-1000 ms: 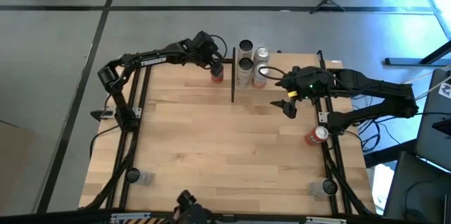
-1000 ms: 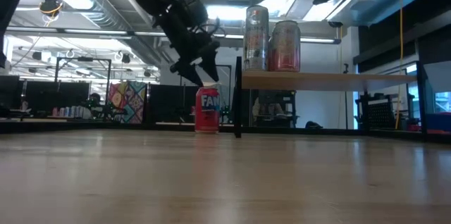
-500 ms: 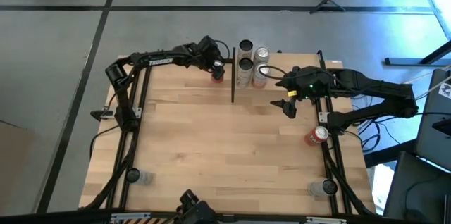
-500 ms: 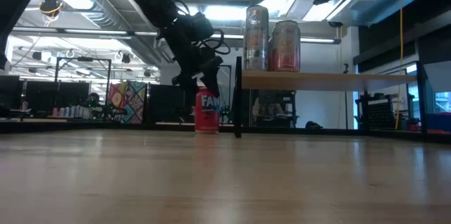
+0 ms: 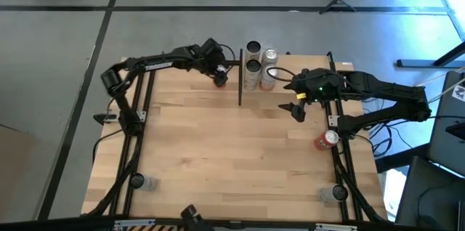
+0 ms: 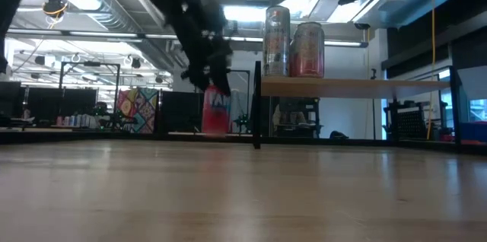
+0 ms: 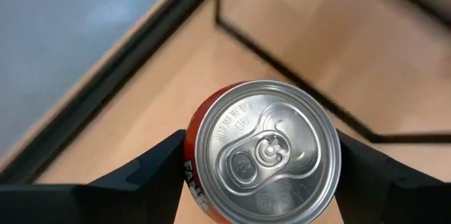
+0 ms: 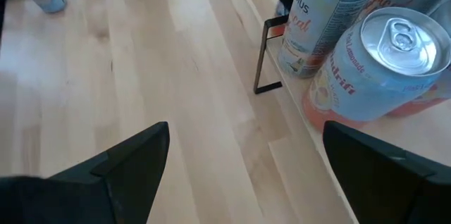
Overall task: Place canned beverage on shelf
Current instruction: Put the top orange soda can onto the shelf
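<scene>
The left pincer [image 7: 262,182] grasps a red can [image 7: 262,155] with a silver pull-tab top.

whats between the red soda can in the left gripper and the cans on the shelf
A thin black upright shelf post stands between the red soda can, inside the left gripper, and the shelf's tall cans, seen in the low view.

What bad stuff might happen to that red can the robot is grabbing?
The left end effector grips the red can only by its sides, so it might slip and fall. The shelf already holds four cans, so the red one may knock them. The black post stands close by and could get bumped.
</scene>
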